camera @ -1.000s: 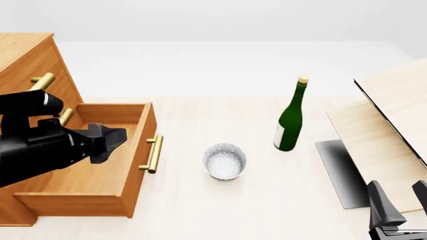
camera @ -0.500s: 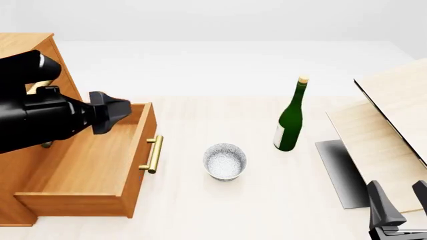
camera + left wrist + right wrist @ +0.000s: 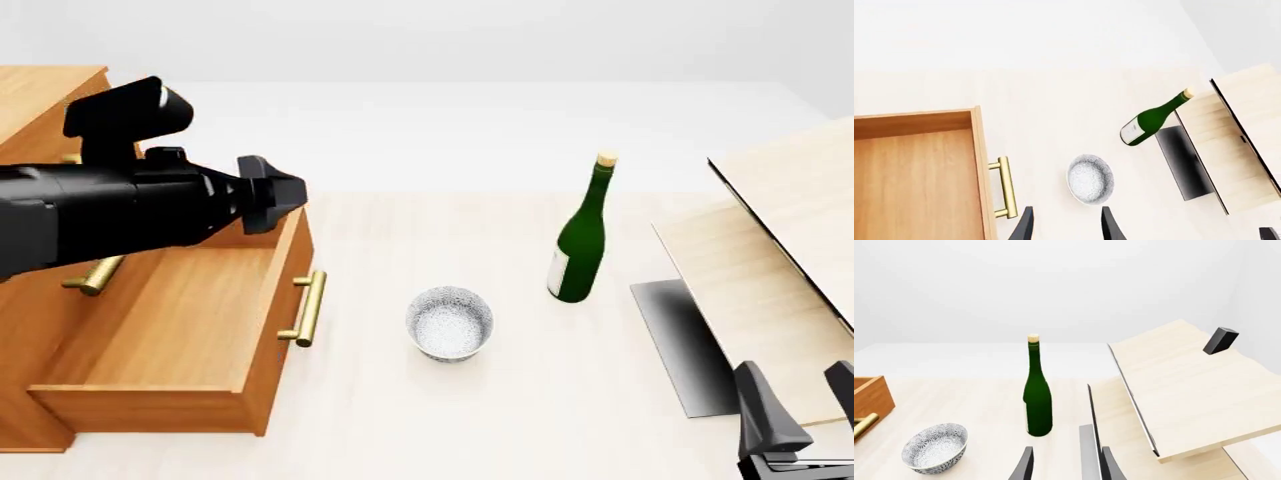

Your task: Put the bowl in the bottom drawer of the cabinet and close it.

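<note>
Here the bottom drawer [image 3: 174,330] stands pulled out, ready for the bowl [image 3: 450,323] on the table beside its handle. The left gripper [image 3: 1064,227], open and empty, probably heads bowlward.

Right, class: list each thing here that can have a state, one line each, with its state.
Bottom drawer: pulled open, nothing inside.
Bowl: upright on the table, empty, not held.
Bottle: standing upright, corked.
Left gripper: open, holding nothing.
Right gripper: open, holding nothing.
</note>
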